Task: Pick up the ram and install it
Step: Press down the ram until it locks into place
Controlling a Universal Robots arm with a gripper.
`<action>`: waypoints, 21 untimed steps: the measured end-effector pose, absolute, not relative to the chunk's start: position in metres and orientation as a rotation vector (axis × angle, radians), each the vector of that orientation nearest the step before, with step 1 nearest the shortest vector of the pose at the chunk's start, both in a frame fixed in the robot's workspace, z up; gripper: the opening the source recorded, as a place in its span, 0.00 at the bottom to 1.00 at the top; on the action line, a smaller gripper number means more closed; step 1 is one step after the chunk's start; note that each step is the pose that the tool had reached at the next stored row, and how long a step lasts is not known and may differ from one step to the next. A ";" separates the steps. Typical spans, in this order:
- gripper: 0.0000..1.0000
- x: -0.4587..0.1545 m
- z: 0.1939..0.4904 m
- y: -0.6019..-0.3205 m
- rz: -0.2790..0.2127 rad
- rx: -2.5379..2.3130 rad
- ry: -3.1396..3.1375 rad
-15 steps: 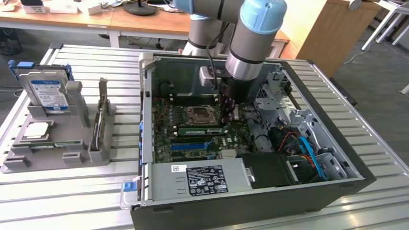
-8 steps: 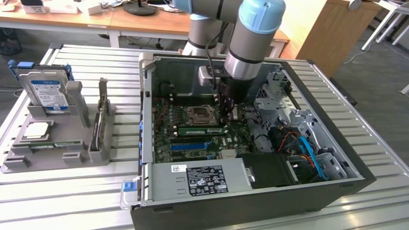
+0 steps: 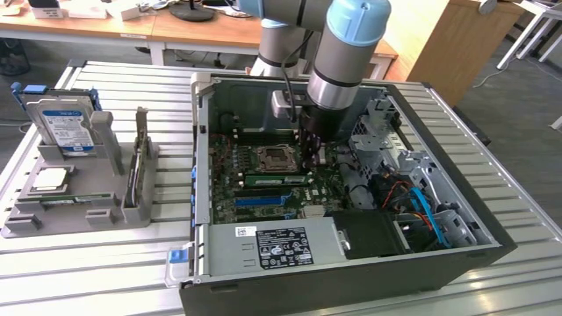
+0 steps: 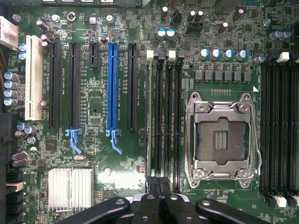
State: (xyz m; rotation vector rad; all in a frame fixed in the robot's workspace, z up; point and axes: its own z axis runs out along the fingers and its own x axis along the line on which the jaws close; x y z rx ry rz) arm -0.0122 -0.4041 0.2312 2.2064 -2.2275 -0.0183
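Ram [image 3: 274, 179] — edge-on, near closed pincer [image 4: 159, 184]

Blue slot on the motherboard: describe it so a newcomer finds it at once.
Look in the open computer case, at the green motherboard. Among the long parallel slots beside the metal CPU socket, the blue slot is the only blue one; its neighbours are black.

An open computer case [image 3: 351, 217] is set on a slatted table [image 3: 105, 276], with a parts holder [image 3: 79, 191] just beside it on the exterior view's left. In the case a motherboard [image 3: 263, 184] is laid flat; its CPU socket [image 3: 275, 158] is placed far of the ram [image 3: 275, 179], and the power supply [image 3: 272, 247] is at the near wall.
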 end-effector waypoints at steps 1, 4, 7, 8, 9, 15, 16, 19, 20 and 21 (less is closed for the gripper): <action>0.11 -0.012 0.231 -0.404 -0.018 2.206 -2.227; 0.11 -0.013 0.231 -0.404 -0.018 2.207 -2.227; 0.11 -0.013 0.231 -0.404 -0.018 2.206 -2.228; 0.11 -0.013 0.231 -0.404 -0.018 2.206 -2.227; 0.11 -0.013 0.231 -0.404 -0.018 2.206 -2.227; 0.11 -0.013 0.235 -0.404 -0.018 2.206 -2.228; 0.11 -0.013 0.235 -0.404 -0.019 2.207 -2.228; 0.11 -0.013 0.236 -0.404 -0.018 2.207 -2.227; 0.11 -0.013 0.236 -0.404 -0.018 2.207 -2.227; 0.11 -0.014 0.236 -0.404 -0.018 2.206 -2.228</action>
